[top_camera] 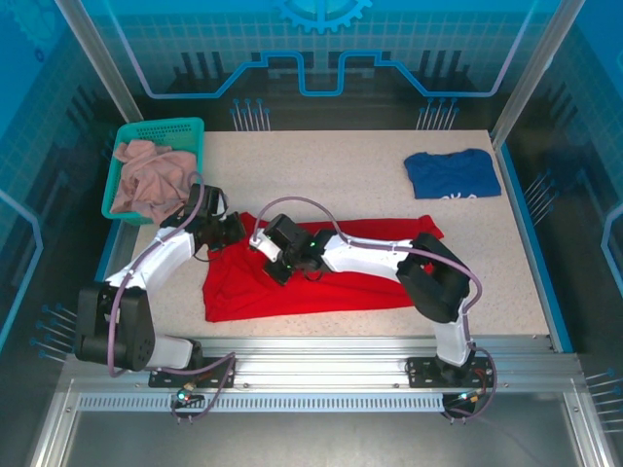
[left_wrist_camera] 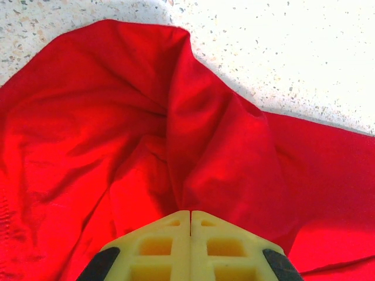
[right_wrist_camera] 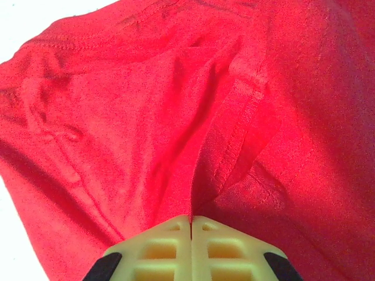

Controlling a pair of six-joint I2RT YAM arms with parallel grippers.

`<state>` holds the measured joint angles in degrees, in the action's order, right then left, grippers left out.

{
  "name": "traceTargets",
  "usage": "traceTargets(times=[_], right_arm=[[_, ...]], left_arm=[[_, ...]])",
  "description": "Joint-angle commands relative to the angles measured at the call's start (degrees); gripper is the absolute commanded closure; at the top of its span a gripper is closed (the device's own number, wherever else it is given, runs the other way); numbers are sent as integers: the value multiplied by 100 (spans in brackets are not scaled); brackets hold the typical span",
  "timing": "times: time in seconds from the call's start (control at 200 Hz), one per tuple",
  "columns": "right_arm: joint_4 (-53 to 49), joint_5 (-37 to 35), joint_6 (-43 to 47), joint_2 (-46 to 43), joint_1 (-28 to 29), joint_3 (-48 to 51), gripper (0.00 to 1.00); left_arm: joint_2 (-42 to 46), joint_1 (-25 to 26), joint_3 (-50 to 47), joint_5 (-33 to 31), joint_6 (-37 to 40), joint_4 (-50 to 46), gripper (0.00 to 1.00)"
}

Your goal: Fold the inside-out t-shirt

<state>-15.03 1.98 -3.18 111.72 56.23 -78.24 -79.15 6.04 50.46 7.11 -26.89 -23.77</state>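
The inside-out t-shirt (top_camera: 321,290) is bright red and lies rumpled across the near middle of the table. My left gripper (top_camera: 237,232) is at its upper left corner. In the left wrist view it (left_wrist_camera: 190,212) is shut, with a raised ridge of the red cloth (left_wrist_camera: 88,117) running up from its tips. My right gripper (top_camera: 273,265) sits just right of the left one, on the shirt's left part. In the right wrist view it (right_wrist_camera: 191,216) is shut on a fold of the red cloth (right_wrist_camera: 117,117), beside a stitched hem (right_wrist_camera: 240,129).
A teal basket (top_camera: 191,130) at the back left holds a pale pinkish-beige garment (top_camera: 146,180). A dark blue t-shirt (top_camera: 453,175) lies at the back right. Speckled tabletop (top_camera: 331,175) shows behind the red shirt. Blue walls enclose the table.
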Motion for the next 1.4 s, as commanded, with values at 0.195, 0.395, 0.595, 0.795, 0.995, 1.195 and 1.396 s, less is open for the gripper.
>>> traceTargets(times=[0.195,0.395,0.595,0.795,0.995,1.195,1.396], right_arm=[[-234,478,205,-355,-34,363,100],[-189,604,215,-387,-111,450,100],[-190,742,243,-370,-162,465,100],[-261,686,194,-264,-185,395,100],[-520,688,200,-145,-233,302,90],[-325,1461,102,-583,-437,452,73],[83,1884,-129,-660,-641,575,66]], left_arm=[[-23,-43,-238,-245,39,-183,100],[-39,-42,-514,-445,25,-146,100],[-170,-42,-712,-653,9,36,99],[-559,-42,-737,-742,26,314,95],[-669,-42,-590,-1005,25,475,79],[-428,-64,-388,-1033,-23,716,51],[-983,-295,102,-532,58,915,44]])
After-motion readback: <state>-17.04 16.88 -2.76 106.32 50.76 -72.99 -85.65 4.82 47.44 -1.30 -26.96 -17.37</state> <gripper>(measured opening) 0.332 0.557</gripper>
